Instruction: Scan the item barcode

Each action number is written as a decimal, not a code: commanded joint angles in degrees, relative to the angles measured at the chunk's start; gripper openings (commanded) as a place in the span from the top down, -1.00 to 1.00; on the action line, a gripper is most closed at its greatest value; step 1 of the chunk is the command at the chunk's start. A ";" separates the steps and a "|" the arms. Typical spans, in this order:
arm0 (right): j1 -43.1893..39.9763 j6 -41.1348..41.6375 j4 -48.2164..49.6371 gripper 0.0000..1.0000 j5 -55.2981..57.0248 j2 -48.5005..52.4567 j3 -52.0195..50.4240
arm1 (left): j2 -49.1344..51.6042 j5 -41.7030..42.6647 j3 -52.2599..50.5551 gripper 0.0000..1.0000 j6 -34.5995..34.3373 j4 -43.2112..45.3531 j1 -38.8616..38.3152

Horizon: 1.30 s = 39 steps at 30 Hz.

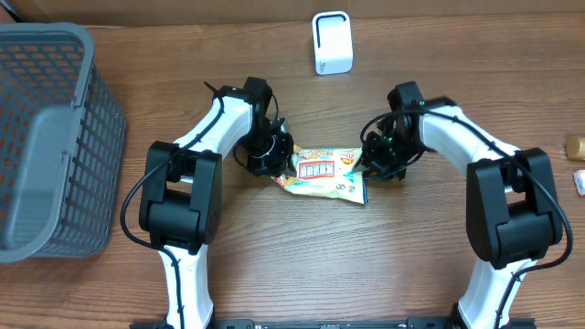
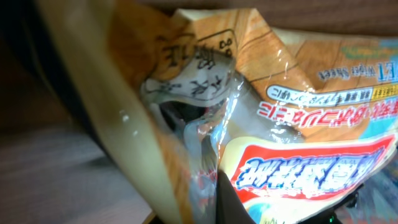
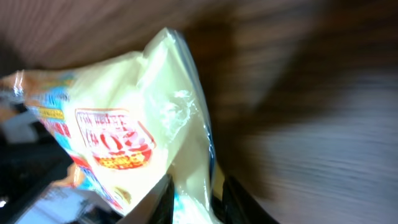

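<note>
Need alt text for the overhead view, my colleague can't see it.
A colourful plastic packet of wiper sheets is centre frame between the left pincer and the right pincer, one at each end. A small white boxy scanner stands beyond it on the wooden table; a grey plastic mesh basket sits far left.

I see packet (image 1: 322, 174) on surface (image 1: 274, 265), left pincer (image 1: 274, 163) at its left end, right pincer (image 1: 373, 164) at its right; scanner (image 1: 331, 42) behind it, basket (image 1: 55, 137) far left.

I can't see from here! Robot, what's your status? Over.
Left gripper shut on wiper-sheet packet, left end. Right gripper at its other end, grip unclear. White scanner beyond packet, nothing between them.
</note>
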 commanded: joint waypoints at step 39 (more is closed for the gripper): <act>-0.74 -7.41 -19.61 -0.78 18.45 0.33 19.34 | 0.85 -1.92 4.26 -0.50 7.78 -2.34 2.34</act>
